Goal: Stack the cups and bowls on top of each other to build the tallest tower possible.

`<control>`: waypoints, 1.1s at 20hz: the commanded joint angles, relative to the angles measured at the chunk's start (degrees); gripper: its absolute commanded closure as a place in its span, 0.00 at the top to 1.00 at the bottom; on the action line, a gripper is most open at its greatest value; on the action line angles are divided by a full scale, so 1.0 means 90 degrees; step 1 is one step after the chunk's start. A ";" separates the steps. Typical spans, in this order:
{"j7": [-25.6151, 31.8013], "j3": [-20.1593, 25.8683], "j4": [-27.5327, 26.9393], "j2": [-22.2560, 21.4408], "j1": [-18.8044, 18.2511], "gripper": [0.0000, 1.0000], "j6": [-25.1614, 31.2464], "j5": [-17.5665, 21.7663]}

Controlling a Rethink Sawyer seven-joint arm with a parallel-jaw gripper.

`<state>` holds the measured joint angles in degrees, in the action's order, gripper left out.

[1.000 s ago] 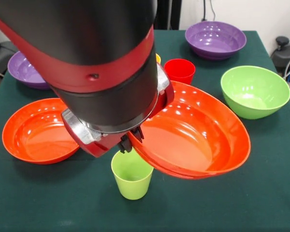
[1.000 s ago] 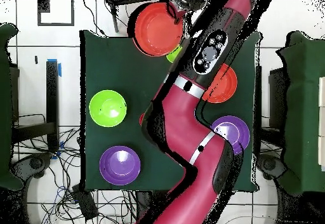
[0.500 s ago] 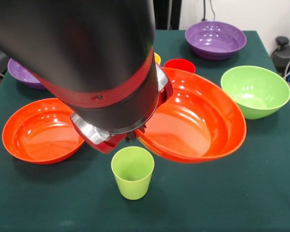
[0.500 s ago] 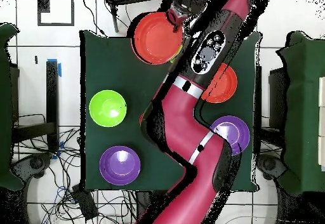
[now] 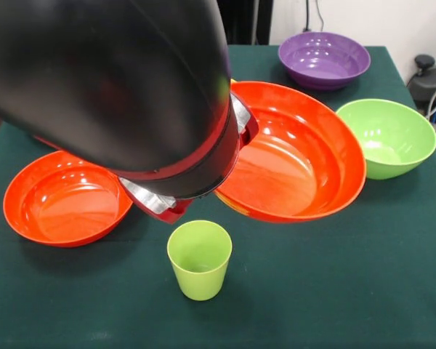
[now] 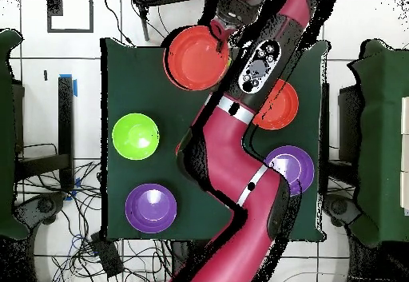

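Note:
My gripper (image 6: 217, 37) is shut on the rim of a wide orange bowl (image 5: 294, 156) and holds it tilted in the air. The thick wrist hides the fingers in the front view. The bowl also shows in the overhead view (image 6: 194, 57). A light green cup (image 5: 198, 258) stands upright on the green cloth, below and in front of the bowl's held edge, apart from it. A second orange bowl (image 5: 65, 200) rests at the left. The deep light green bowl (image 5: 389, 134) and a purple bowl (image 5: 323, 58) sit at the right. The other cups are hidden.
The overhead view shows the second purple bowl (image 6: 291, 167) partly under the arm, another purple bowl (image 6: 150, 207) and the green bowl (image 6: 135, 136). The arm (image 6: 240, 159) crosses the table's middle. Cables lie on the floor around the table (image 6: 120, 79).
The held orange bowl has drawn back from over the green cup, which now stands fully uncovered. It now hides the red cup. The hand has moved away from the front camera.

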<state>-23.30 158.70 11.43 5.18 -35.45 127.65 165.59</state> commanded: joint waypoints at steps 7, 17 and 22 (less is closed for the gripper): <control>0.2064 -0.0325 -0.0586 -0.0013 -0.0054 0.00 0.0715 0.0576; 0.2449 -0.0447 -0.0542 -0.0053 -0.0058 0.00 0.0665 0.0576; 0.2623 -0.0551 -0.0508 -0.0072 -0.0034 0.00 0.0700 0.0577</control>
<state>-18.03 158.82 11.44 5.44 -35.45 127.71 166.26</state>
